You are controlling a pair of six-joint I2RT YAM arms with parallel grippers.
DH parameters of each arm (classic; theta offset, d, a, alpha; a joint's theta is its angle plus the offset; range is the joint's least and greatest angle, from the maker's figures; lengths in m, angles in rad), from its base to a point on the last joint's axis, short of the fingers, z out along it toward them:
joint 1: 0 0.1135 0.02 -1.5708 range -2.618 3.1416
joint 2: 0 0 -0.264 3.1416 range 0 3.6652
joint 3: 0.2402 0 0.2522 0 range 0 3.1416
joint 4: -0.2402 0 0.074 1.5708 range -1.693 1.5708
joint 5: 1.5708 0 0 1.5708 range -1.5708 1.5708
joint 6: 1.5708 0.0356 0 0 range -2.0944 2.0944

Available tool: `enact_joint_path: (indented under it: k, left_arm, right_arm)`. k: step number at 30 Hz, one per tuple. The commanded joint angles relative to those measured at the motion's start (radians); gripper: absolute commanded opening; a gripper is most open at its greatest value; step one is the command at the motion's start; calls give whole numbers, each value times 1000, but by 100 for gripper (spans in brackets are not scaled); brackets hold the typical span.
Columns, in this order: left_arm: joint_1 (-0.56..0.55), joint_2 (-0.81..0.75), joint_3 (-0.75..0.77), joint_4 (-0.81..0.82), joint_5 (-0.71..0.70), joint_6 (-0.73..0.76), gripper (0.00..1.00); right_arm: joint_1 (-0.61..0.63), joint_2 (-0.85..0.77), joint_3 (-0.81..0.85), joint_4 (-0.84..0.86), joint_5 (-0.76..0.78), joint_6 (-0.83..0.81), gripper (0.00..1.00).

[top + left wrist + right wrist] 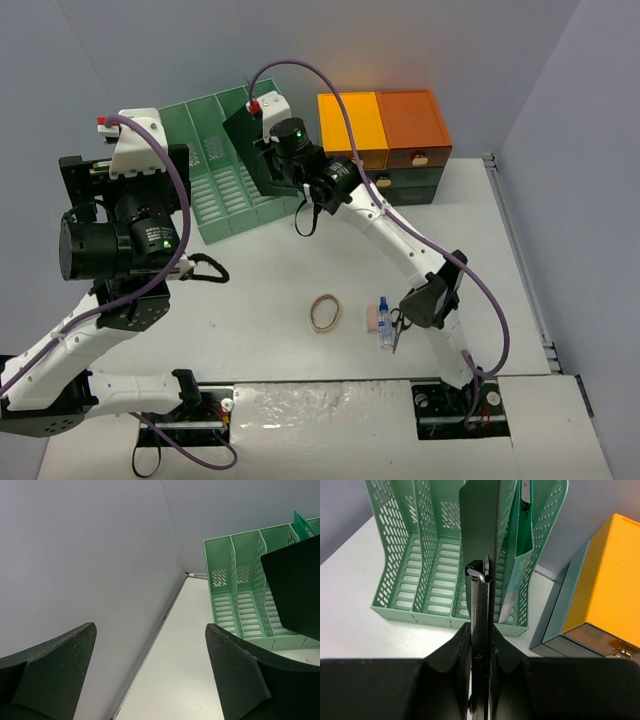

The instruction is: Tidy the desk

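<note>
The white desk (250,330) carries a green slotted file rack (225,170) at the back left. My right gripper (272,170) is shut on a thin dark green folder (250,145) and holds it upright over the rack's right-hand slots. In the right wrist view the gripper (481,630) pinches the folder (481,540) edge-on above the rack (427,580); a light green folder (520,555) stands in the rightmost slot. My left gripper (123,175) is open and empty, raised left of the rack. In the left wrist view its fingers (250,675) frame bare desk (185,655).
An orange-and-dark-green drawer cabinet (385,130) stands right of the rack. A roll of tape, a pink eraser (372,318) and a small blue-capped bottle (386,325) lie near the right arm's base. A grey wall (90,555) borders the desk's left edge.
</note>
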Motion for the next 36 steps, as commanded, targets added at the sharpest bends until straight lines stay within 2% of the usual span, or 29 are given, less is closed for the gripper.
enact_joint_path:
  k: [1, 9, 20, 29, 36]
  left_arm:
    - [-7, -2, 3, 42, -256, 21, 88]
    - [-7, 1, 6, 40, -256, 18, 88]
    - [-6, 3, -23, 35, -255, -8, 88]
    - [-6, 26, -36, 39, -256, -19, 88]
    - [-6, 39, -37, 48, -256, -19, 88]
  right_arm:
    - [-13, 7, 49, 141, 65, -41, 0]
    - [-29, 34, 10, 142, 53, -10, 0]
    - [-24, -99, -130, 173, 64, -9, 0]
    - [-15, -204, -168, 185, 87, -33, 0]
    - [-10, -219, -183, 187, 97, -52, 0]
